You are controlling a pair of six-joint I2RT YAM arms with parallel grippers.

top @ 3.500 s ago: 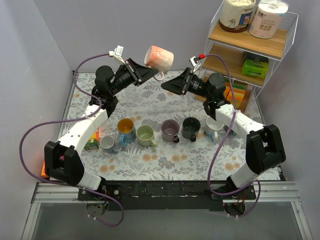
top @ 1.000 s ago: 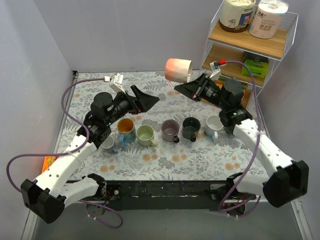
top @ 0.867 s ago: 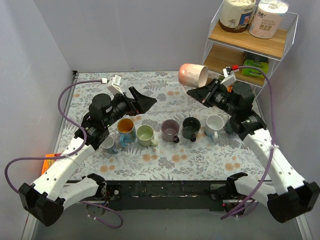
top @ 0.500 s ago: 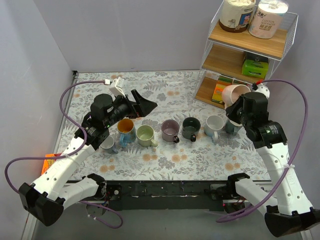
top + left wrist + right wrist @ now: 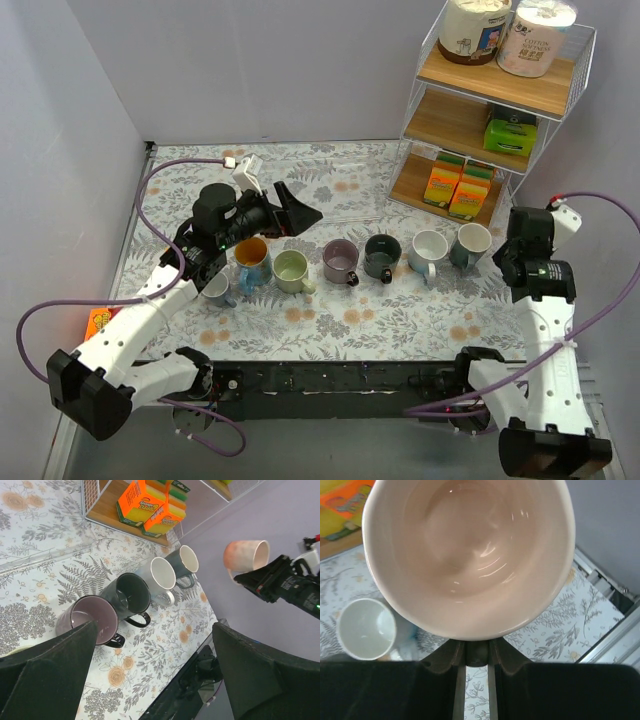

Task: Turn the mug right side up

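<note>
The pink mug [image 5: 470, 555] fills the right wrist view with its mouth toward the camera and nothing inside. My right gripper [image 5: 477, 652] is shut on its handle. In the left wrist view the pink mug [image 5: 245, 555] hangs in the air past the end of the mug row, mouth roughly upward, with the right gripper [image 5: 262, 577] beside it. In the top view the right arm [image 5: 532, 265] covers the mug. My left gripper [image 5: 300, 208] stands open and empty above the row, as the left wrist view of the left gripper [image 5: 155, 626] confirms.
A row of mugs stands mouth up on the floral table [image 5: 330, 325]: orange-lined [image 5: 250, 255], green [image 5: 290, 268], purple [image 5: 340, 260], black [image 5: 380, 252], white [image 5: 428, 248] and grey [image 5: 472, 243]. A wire shelf [image 5: 480, 130] with boxes stands at the back right.
The right arm has carried the pink mug from the back centre to the right end of the row, turning its mouth upward. The left gripper has opened and moved lower.
</note>
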